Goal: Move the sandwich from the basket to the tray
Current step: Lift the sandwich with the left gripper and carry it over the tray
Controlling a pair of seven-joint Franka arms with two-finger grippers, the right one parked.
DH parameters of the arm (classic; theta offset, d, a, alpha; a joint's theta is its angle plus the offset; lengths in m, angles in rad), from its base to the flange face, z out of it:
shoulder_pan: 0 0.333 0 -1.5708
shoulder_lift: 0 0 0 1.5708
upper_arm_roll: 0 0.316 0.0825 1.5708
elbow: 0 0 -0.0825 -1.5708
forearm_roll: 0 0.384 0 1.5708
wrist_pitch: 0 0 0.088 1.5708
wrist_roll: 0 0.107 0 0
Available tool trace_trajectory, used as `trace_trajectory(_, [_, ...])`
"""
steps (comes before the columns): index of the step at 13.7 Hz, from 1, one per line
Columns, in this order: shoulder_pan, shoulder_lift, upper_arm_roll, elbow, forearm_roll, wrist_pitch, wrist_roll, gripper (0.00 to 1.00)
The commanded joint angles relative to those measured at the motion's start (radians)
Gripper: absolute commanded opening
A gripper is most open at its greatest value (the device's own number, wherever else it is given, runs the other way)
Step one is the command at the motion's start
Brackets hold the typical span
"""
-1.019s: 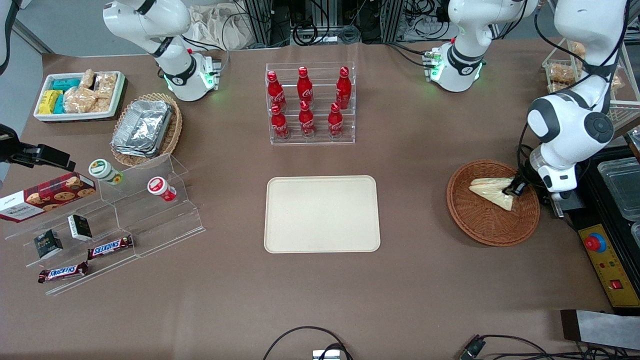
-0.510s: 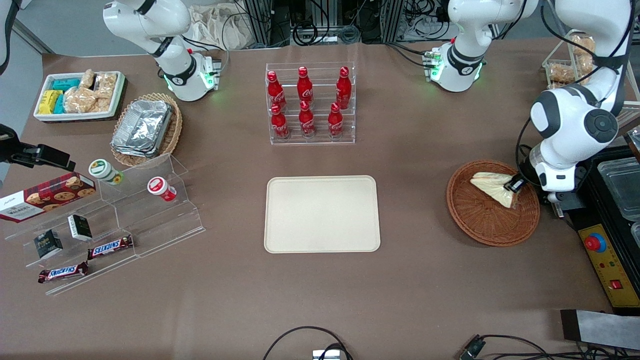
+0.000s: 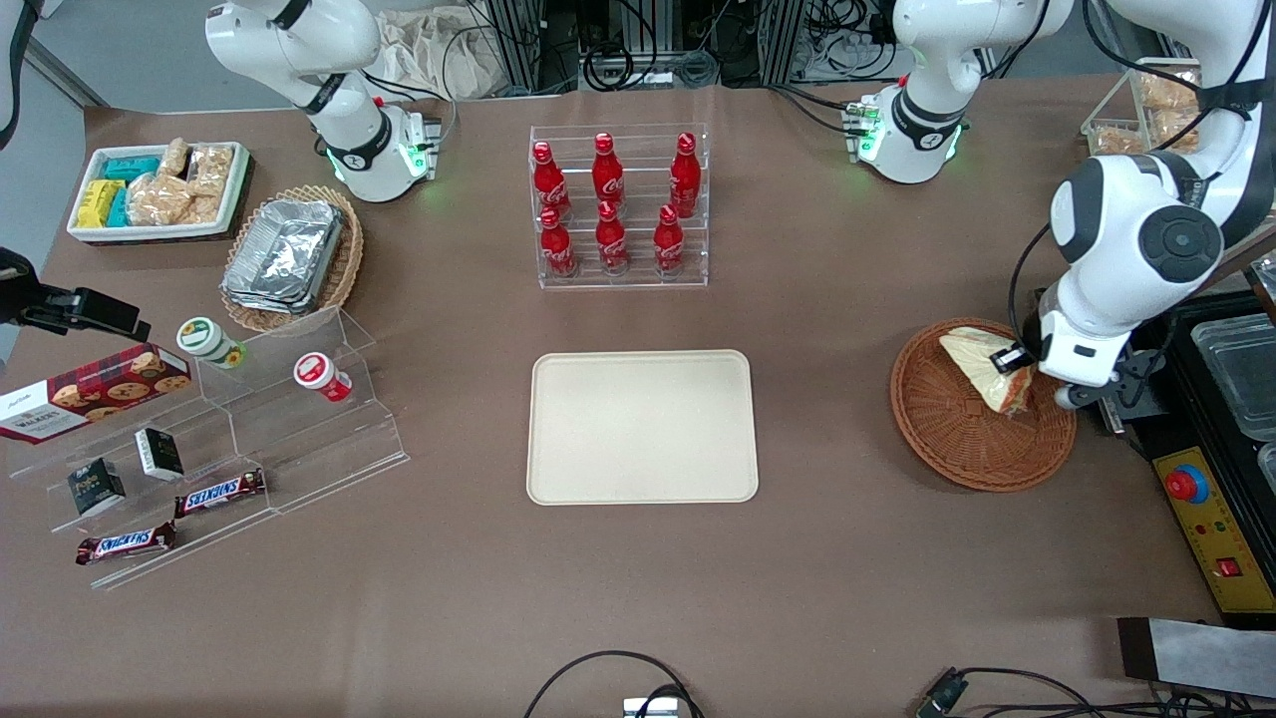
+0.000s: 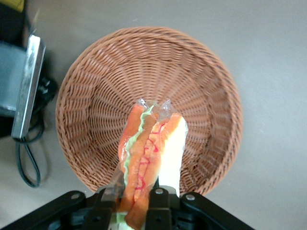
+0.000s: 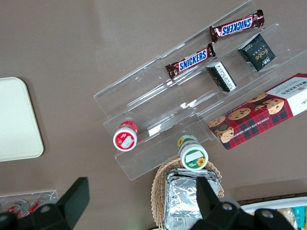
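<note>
Toward the parked arm's end of the worktop, the clear stepped shelf [image 3: 214, 439] with snack bars and small tubs sits near that edge, with the oval wicker basket of foil containers [image 3: 290, 257] farther from the front camera. At the middle of the table the tray [image 3: 642, 427] lies flat and bare, with open brown tabletop [image 3: 827, 419] all around it; the rack of red bottles [image 3: 618, 206] stands farther from the front camera, well apart from it. A wide bare stretch of tabletop separates the tray from the basket [image 3: 952, 439], which sits near the working arm's end, close to the black control box [image 3: 1211, 519] at that edge. Compared with a second ago, the sandwich [image 3: 982, 367] has been tipped up from lying flat in the basket to hanging on edge, and the arm's wrist has risen and turned. The gripper [image 3: 1009, 359] is over the basket, its fingers [image 4: 158, 196] clamped on the sandwich's wrapped end; in the left wrist view the sandwich [image 4: 148, 163] hangs with its orange-red filling edge showing, clear of the basket's [image 4: 96, 86] woven floor.
</note>
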Motion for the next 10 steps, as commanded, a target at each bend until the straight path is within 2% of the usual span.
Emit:
trace_trajectory(1, [0.002, -0.026, -0.059, 0.01, 0.03, -0.029, 0.068, 0.17])
trace_trajectory(10, [0.002, -0.018, -0.299, 0.056, 0.01, -0.058, 0.043, 0.17])
